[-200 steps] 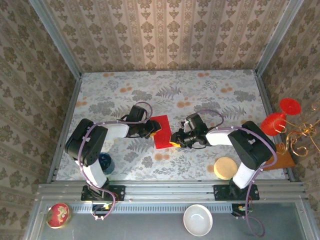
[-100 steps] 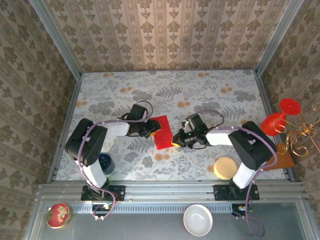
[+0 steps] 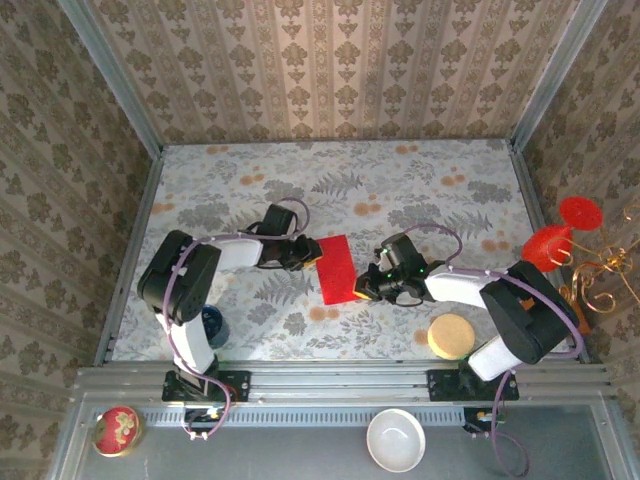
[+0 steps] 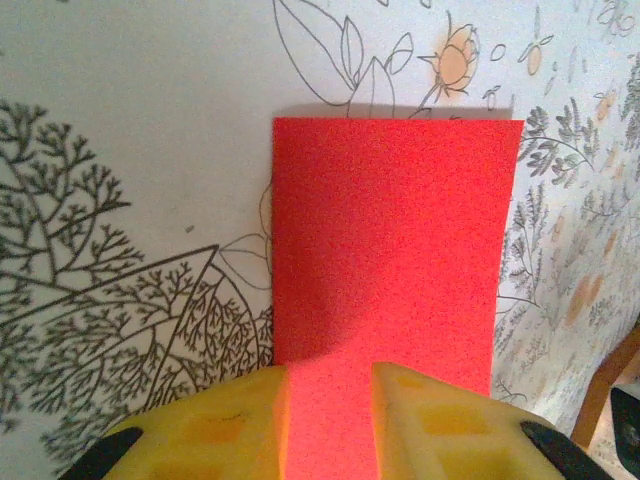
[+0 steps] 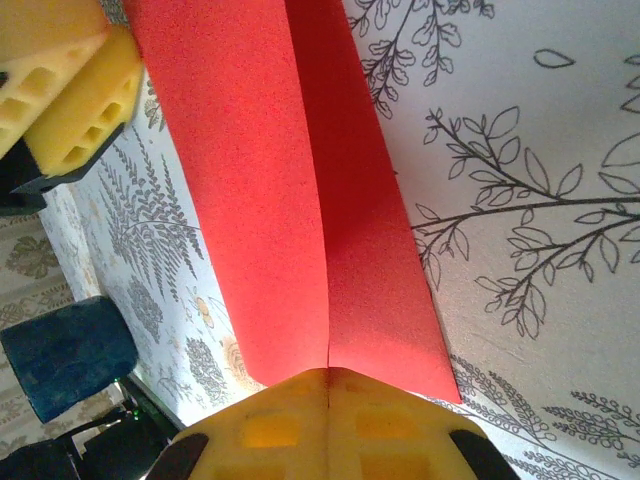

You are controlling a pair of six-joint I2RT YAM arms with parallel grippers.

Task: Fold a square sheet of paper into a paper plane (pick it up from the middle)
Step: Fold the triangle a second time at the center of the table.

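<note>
Red sheet [image 3: 338,268], folded, lies on the bench [image 3: 420,190] between your arms. Right end effector [image 5: 328,395] pinches one end, likely setting the crease; left end effector [image 4: 330,400], slightly spread, straddles the other.

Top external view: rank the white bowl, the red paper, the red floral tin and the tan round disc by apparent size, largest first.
1. white bowl and red paper: too close to rank; the bowl is rounder, the paper longer.
2. red floral tin and tan round disc: look alike, both smaller.
</note>
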